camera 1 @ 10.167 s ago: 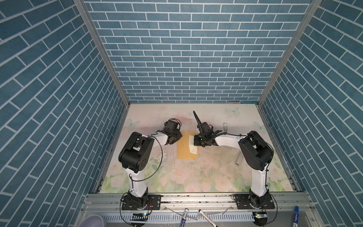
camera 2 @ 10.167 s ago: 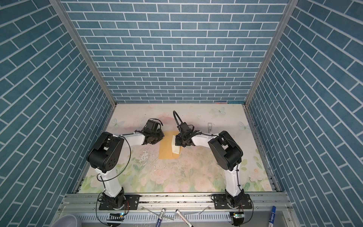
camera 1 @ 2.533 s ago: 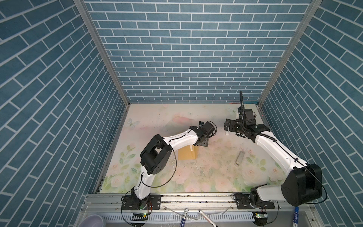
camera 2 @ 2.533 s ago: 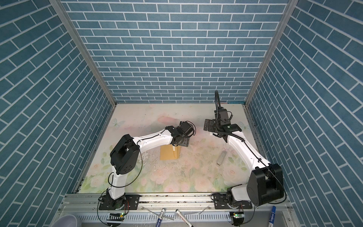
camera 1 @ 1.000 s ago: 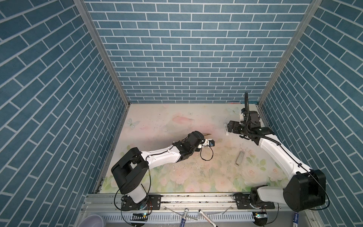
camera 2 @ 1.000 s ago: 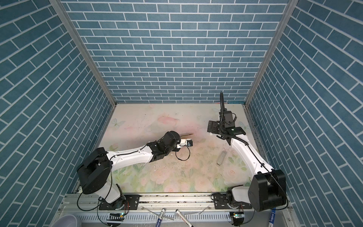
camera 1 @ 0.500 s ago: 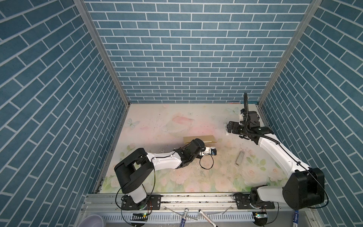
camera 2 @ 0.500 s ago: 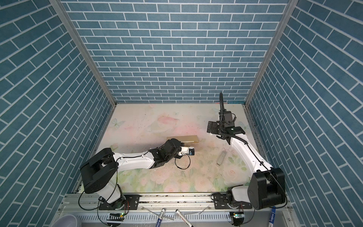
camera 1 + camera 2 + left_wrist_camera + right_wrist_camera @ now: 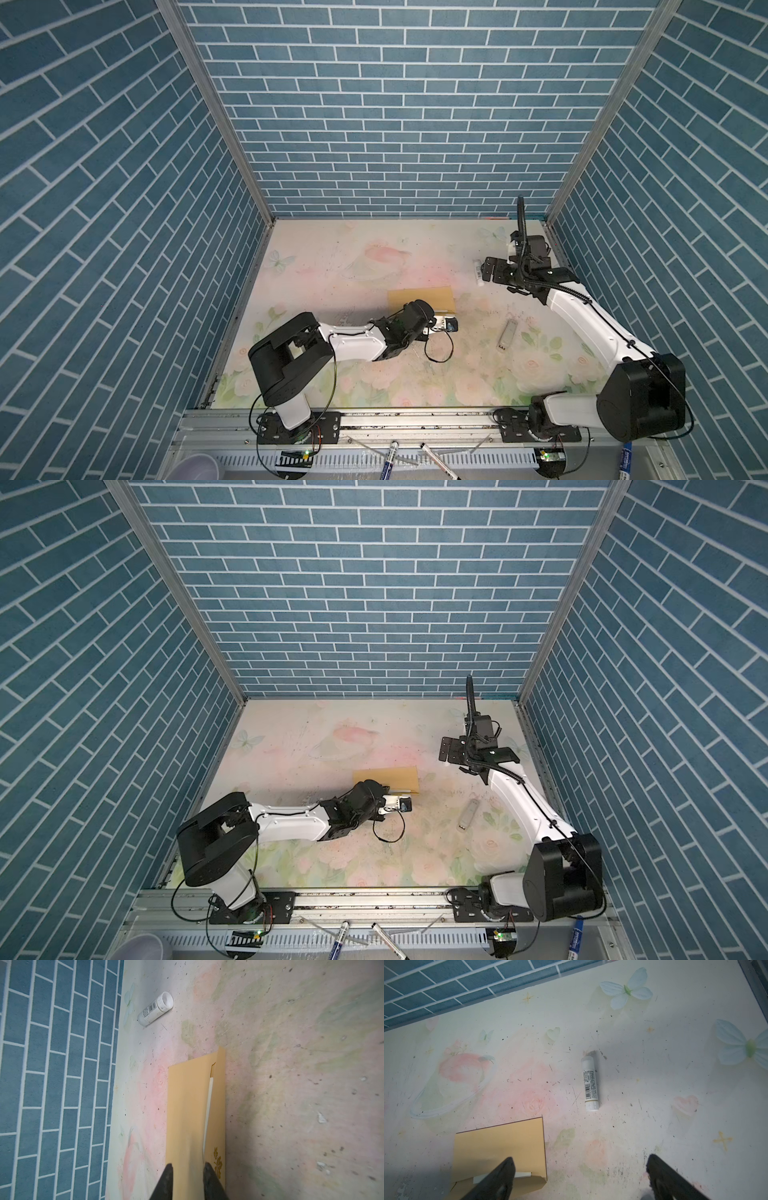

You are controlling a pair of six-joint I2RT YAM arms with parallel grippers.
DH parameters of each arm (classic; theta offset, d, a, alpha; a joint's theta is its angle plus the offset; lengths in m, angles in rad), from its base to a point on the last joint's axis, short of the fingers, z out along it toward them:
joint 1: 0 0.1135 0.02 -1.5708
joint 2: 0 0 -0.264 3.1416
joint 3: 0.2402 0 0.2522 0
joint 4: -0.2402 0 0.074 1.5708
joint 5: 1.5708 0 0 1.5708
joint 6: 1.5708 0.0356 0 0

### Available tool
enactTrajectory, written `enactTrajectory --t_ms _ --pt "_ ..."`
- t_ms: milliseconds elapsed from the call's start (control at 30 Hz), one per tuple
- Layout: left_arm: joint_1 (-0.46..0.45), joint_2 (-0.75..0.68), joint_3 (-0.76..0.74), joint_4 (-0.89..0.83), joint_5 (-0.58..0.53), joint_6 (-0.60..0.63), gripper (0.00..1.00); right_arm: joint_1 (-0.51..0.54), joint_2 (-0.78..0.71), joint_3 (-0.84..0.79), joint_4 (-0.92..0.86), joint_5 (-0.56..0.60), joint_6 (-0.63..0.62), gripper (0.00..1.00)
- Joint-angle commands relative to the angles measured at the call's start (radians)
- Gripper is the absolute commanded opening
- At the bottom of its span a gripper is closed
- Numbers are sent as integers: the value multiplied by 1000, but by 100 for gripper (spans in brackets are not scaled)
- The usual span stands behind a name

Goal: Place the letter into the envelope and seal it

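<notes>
At the envelope (image 9: 419,296): a second ago it hung edge-on in the left gripper (image 9: 188,1165). Now it lies flat on the table (image 9: 332,257), and those fingers have parted a little over its emblem (image 9: 217,1160) end, gripping nothing. The letter (image 9: 208,1105) sits inside, with only a cream edge showing beside the loose flap (image 9: 220,1105). The right gripper (image 9: 580,1158) hovers well apart from the envelope, jaws wide and empty, with the glue stick (image 9: 589,1084) just ahead. Reading: insertion looks done; sealing is still to do.
</notes>
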Motion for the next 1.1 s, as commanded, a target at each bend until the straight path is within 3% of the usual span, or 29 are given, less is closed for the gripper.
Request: enactTrajectory --t_ms 0,167,500,633,800,1067 --pt "-7 -71 -10 -9 15 -96 40 -7 4 -24 -5 -15 -18 99" --pt "0 -173 -4 -2 60 -255 58 -12 3 -23 13 -53 -19 99" --pt "93 -192 43 -10 158 -628 76 -13 20 1 48 -203 -25 98" --pt "120 -157 47 2 193 -744 76 -8 71 29 61 -330 8 84" --pt "131 -99 50 17 231 -818 63 41 148 37 105 -351 61 56" --pt "137 -19 70 29 316 -855 29 137 301 90 97 -331 65 27"
